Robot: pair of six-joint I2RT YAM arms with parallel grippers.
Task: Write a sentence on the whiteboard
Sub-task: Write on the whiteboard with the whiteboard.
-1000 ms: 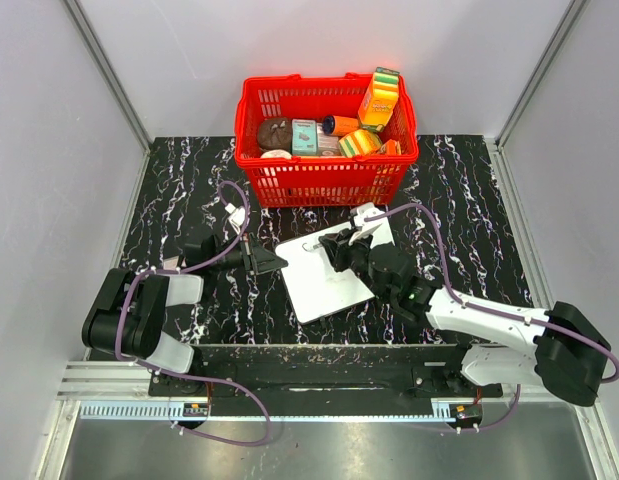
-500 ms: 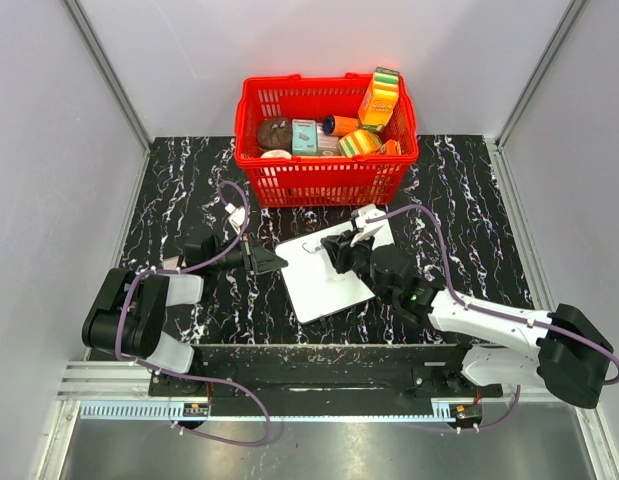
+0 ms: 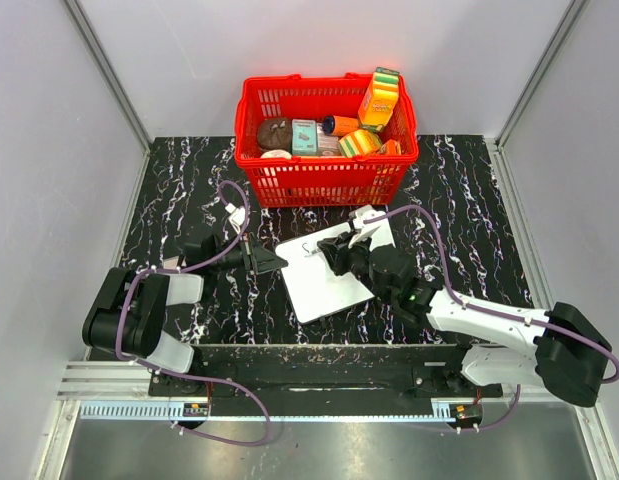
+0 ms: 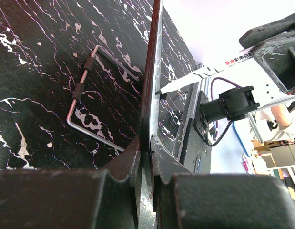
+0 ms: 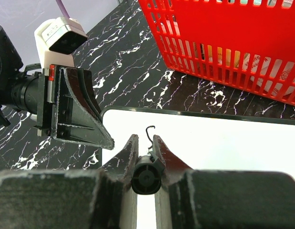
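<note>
Board (image 3: 324, 285): held up off the table (image 3: 179, 180), tilted, by the left gripper, just in front of the basket (image 3: 324, 140), between the two arms.
Board axis: long side roughly left to right, right end swung a little toward the basket.
Sentence (image 5: 149, 131): only one small hooked black stroke so far, near the board's far-left corner; rest of the surface blank.
Marker (image 5: 146, 175): points down and away from the right wrist camera, tip at or just off the stroke; cannot tell contact for sure.
Right gripper (image 5: 145, 143): clamped tight on the marker barrel, fingers on both sides of it, over the board's left half in the top view (image 3: 334, 255).
Left gripper (image 4: 146, 145): nearly closed, pinching the board's left edge (image 4: 151, 71), seen edge-on between the fingers; in the top view sits at the board's left corner (image 3: 264, 262).
Gap between grippers: close together; the left one sits just beside the stroke in the right wrist view (image 5: 78, 112).
Key relation: blank board stretches from the marker tip to the right, along the long axis, toward the right arm's own side.
Nearer arm: right does the writing; left only steadies.
Stage, as a judgement: very start, first letter barely begun.
Next move, as a judgement: short strokes drifting rightward, away from the left fingers.
Risk, as a judgement: board pivoting about the single pinched edge under marker pressure.
</note>
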